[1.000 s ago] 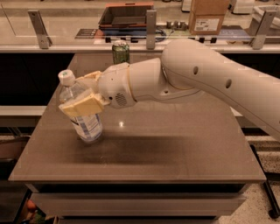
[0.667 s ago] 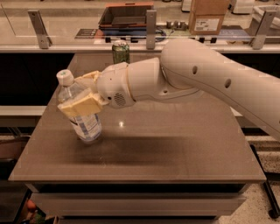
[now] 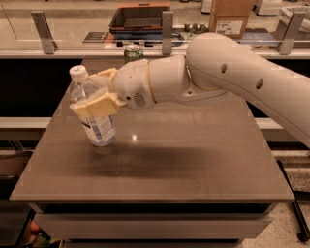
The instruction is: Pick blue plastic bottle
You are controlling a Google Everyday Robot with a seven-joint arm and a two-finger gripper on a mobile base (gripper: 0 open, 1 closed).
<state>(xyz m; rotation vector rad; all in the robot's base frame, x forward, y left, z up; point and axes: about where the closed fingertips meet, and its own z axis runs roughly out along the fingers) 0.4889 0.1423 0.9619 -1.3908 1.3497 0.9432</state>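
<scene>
The blue plastic bottle is clear and bluish, with a white cap and a striped label. It is at the left of the brown table, tilted slightly. Its base is just off or barely touching the surface. My gripper reaches in from the right and is shut around the bottle's upper body. One tan finger is in front and the other is behind. The bottle's middle is hidden by the front finger.
A green can stands at the table's far edge, behind my wrist. My large white arm spans the right half of the table. A counter with metal posts, a dark tray and a cardboard box runs behind.
The bottle, held in my gripper, has risen slightly and shifted a little to the right. The arm has moved up with it.
</scene>
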